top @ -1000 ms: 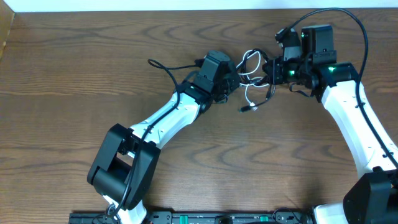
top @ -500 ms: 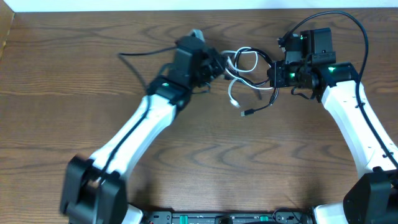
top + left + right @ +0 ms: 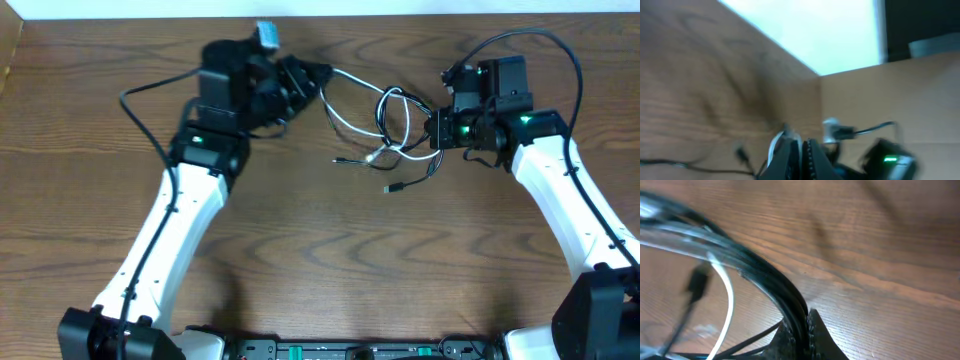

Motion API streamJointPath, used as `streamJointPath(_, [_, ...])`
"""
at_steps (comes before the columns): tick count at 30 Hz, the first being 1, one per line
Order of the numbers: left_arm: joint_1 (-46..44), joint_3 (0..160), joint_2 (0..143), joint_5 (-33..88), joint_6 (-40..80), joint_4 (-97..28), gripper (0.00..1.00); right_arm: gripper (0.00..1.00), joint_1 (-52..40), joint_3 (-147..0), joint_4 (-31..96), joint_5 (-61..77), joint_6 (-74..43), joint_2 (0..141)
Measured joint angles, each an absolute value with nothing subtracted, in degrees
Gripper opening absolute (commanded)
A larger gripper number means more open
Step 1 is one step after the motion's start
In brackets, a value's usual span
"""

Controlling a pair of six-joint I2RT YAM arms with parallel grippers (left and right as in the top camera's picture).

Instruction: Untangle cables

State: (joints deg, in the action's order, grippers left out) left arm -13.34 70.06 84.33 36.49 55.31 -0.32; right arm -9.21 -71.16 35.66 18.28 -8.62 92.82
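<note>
The white cable (image 3: 352, 127) and the black cable (image 3: 408, 100) hang looped together over the back middle of the table. My left gripper (image 3: 308, 78) is shut on a bend of the white cable and holds it stretched to the left; in the blurred left wrist view the white cable (image 3: 775, 147) shows beside the shut jaws (image 3: 801, 150). My right gripper (image 3: 432, 131) is shut on several strands of the black cable (image 3: 765, 275) between its fingers (image 3: 802, 326). The white cable (image 3: 728, 297) curves past it. A white plug (image 3: 375, 157) and a black plug (image 3: 392, 188) dangle loose above the wood.
A cardboard box edge (image 3: 8, 50) stands at the far left, and a white strip runs along the table's back edge (image 3: 320, 8). The left arm's own thick black wire (image 3: 150, 95) loops out to its left. The right arm's wire (image 3: 560, 40) arcs above it.
My left arm has swung left and back with the white cable, drawing it out of the bundle; the loops have stretched and opened. The right gripper has stayed put on the black cable.
</note>
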Motion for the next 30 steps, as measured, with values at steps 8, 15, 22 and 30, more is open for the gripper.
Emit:
streamJointPath(8, [-1.3,70.1,82.3,45.7,61.0,7.7,0.08,0.01,-8.3,-66.6,34.6,9.7,-10.1,98.9])
streamJointPath(15, [4.4,70.2,82.3,53.0,57.5,-3.3,0.10,0.01,-7.7,-66.4,31.3,8.3,-10.7,99.7])
streamJointPath(22, [-3.2,70.3,82.3,46.2,48.6,-19.7,0.44,0.01,-7.7,-66.4,30.4,17.1,-13.7,99.6])
streamJointPath(30, [-10.5,70.3,82.3,38.2,44.6,-20.5,0.75,0.01,-7.8,-69.5,33.8,23.4,-16.1,94.6])
